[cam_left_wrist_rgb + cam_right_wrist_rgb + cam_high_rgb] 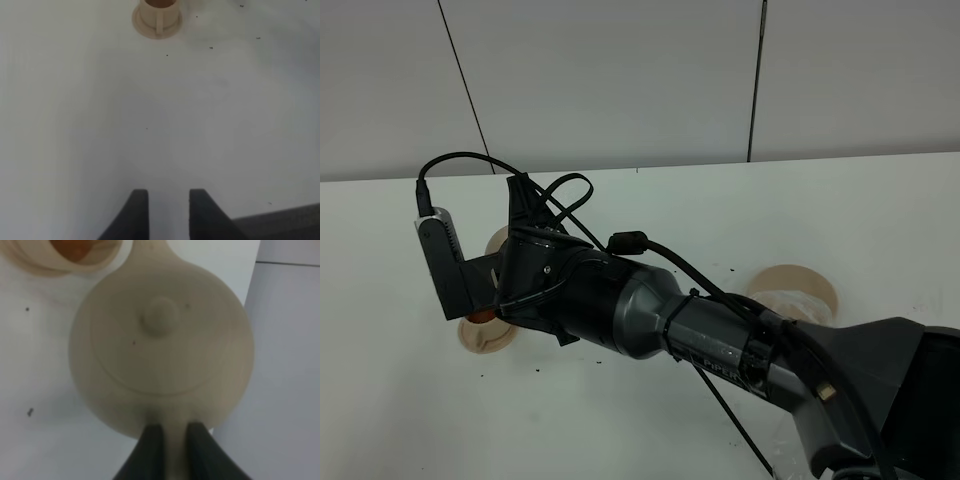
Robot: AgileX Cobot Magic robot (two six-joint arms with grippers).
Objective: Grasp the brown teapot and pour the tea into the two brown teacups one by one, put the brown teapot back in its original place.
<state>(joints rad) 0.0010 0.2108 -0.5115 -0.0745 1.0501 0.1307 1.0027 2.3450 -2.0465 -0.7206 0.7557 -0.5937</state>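
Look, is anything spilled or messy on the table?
Yes. Tiny dark specks lie scattered on the white table near the small tan handled teacup, like spilled crumbs or tea leaves. No puddle shows.

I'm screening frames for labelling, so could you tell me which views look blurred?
Exterior high: sharp, but the right arm fills much of it. Left wrist: evenly lit, the cup slightly soft. Right wrist: the teapot is very close and clearly out of focus.

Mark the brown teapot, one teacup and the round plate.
brown teapot (161,357), right wrist view, lid beside the knob
teacup (150,14), left wrist view, outer wall
round plate (798,279), exterior high view, bare far part
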